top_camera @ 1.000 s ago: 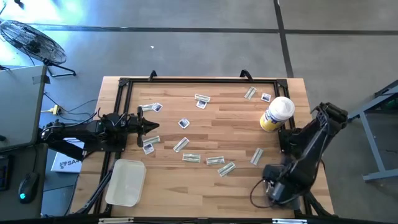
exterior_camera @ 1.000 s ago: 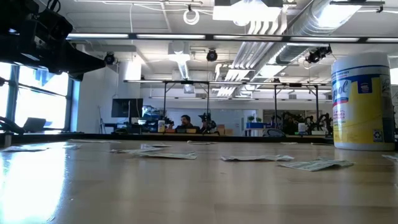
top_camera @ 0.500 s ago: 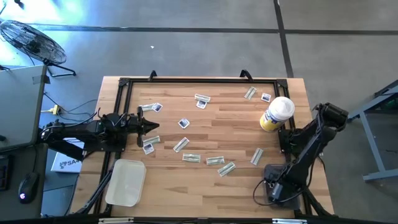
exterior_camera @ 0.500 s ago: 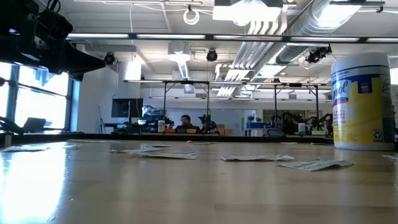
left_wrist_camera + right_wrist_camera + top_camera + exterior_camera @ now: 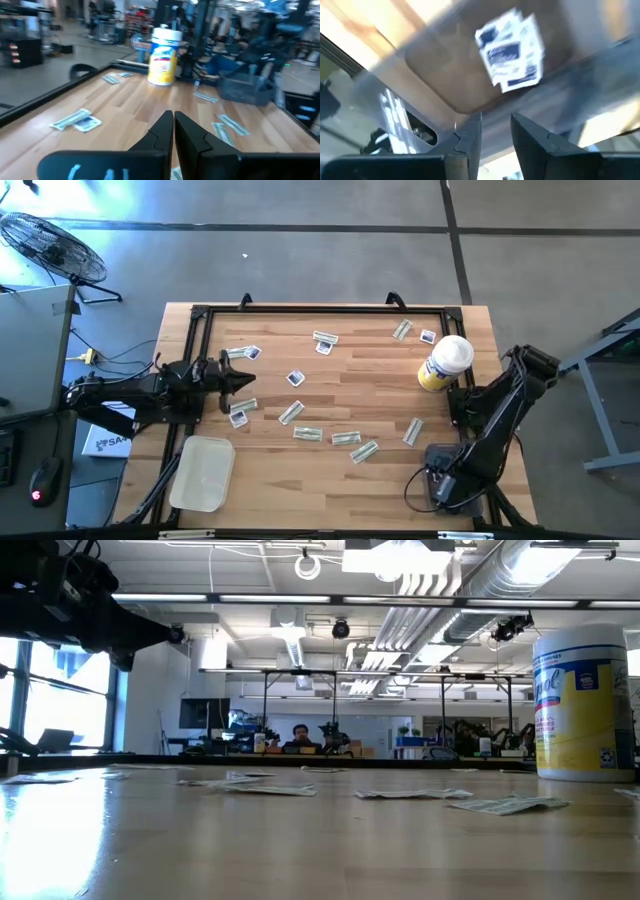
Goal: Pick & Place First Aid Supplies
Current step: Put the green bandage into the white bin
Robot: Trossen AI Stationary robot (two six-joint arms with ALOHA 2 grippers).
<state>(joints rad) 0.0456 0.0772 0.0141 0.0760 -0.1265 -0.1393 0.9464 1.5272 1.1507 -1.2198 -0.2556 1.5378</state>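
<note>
Right hand [image 5: 495,127], fingers apart over the grey bin [image 5: 445,470] at the desk's five o'clock corner, has white square packets [image 5: 512,52] lying below it, so it should lift straight up, clear of the walls.

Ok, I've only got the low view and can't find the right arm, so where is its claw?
Observer: The right claw points into a grey bin at the table's right side, fingers apart.
Operator: Anything in the bin?
Observer: White square packets with blue marks lie in it.
Operator: And the left claw?
Observer: The left claw is shut on nothing, above the table's left side.
</note>
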